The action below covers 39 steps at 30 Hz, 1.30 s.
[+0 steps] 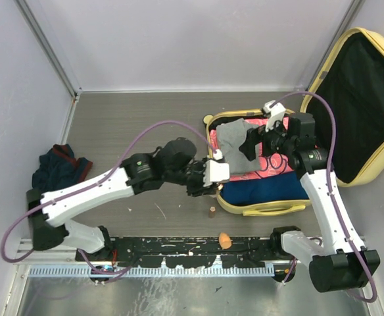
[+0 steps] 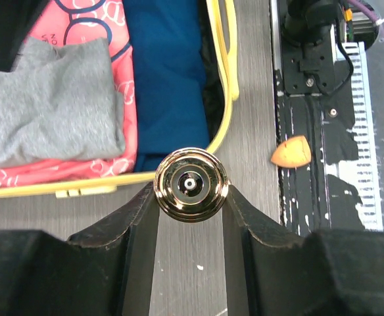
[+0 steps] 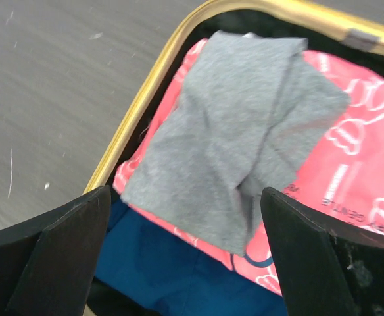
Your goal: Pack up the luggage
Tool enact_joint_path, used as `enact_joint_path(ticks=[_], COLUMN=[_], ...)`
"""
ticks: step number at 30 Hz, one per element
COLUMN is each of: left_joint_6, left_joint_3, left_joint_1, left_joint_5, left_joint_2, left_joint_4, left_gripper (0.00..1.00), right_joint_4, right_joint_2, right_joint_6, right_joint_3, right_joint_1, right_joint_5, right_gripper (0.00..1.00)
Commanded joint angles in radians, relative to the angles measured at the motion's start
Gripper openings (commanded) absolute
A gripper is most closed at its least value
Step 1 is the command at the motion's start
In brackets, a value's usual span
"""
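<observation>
**Left gripper held a small gold item at the suitcase's rim**

The suitcase lay open toward the table's right edge, its lid tipped back toward the far right corner, with a grey cloth, a pink garment and a blue garment inside. The left gripper was clamped on a shiny gold round object, seen end-on, just at the left rim by its near corner, so the open base lay straight ahead of its fingers, to the right. The right gripper hung spread wide above the grey cloth, holding nothing. The left arm seemed best placed to carry its item over the rim.
</observation>
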Motion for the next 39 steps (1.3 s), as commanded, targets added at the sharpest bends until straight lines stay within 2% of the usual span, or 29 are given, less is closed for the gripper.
enact_joint_path(ticks=[1, 5, 9, 19, 21, 22, 25, 28, 29, 30, 35, 39], left_joint_6=[0.014, -0.002, -0.011, -0.031, -0.011, 0.001, 0.006, -0.022, -0.027, -0.029, -0.018, 0.087], left_joint_3=[0.220, 0.429, 0.500, 0.724, 0.765, 0.781, 0.811, 0.799, 0.774, 0.740, 0.504, 0.298], left_joint_1=[-0.001, -0.002, -0.003, -0.017, -0.032, -0.040, -0.052, -0.051, -0.051, -0.051, -0.048, -0.048], left_joint_5=[0.038, 0.044, -0.004, -0.070, -0.074, -0.072, -0.050, 0.001, 0.015, 0.035, 0.117, 0.243], left_joint_2=[0.165, 0.341, 0.454, 0.725, 0.772, 0.790, 0.815, 0.774, 0.743, 0.702, 0.486, 0.351], left_joint_4=[-0.102, -0.220, -0.275, -0.432, -0.484, -0.513, -0.545, -0.497, -0.458, -0.410, -0.160, -0.099], left_gripper=[0.00, 0.00, 0.00, 0.00, 0.03, 0.07, 0.48, 0.66, 0.78, 0.83, 0.87, 0.84], right_joint_4=[0.083, 0.040, 0.023, 0.033, 0.032, 0.032, 0.032, 0.032, 0.032, 0.032, 0.032, 0.030], right_joint_2=[0.037, 0.106, 0.133, 0.122, 0.124, 0.123, 0.128, 0.132, 0.134, 0.134, 0.131, 0.124], right_joint_6=[0.130, 0.180, 0.198, 0.211, 0.207, 0.204, 0.200, 0.200, 0.200, 0.200, 0.194, 0.185], right_joint_3=[0.113, 0.168, 0.173, 0.140, 0.142, 0.144, 0.150, 0.157, 0.158, 0.161, 0.164, 0.161], right_joint_1=[-0.098, -0.228, -0.310, -0.328, -0.330, -0.331, -0.335, -0.337, -0.337, -0.339, -0.348, -0.352], right_joint_5=[0.031, -0.064, -0.136, -0.163, -0.162, -0.162, -0.165, -0.172, -0.175, -0.176, -0.187, -0.210], right_gripper=[1.00, 1.00, 1.00, 1.00, 1.00, 1.00, 1.00, 1.00, 1.00, 1.00, 1.00, 1.00])
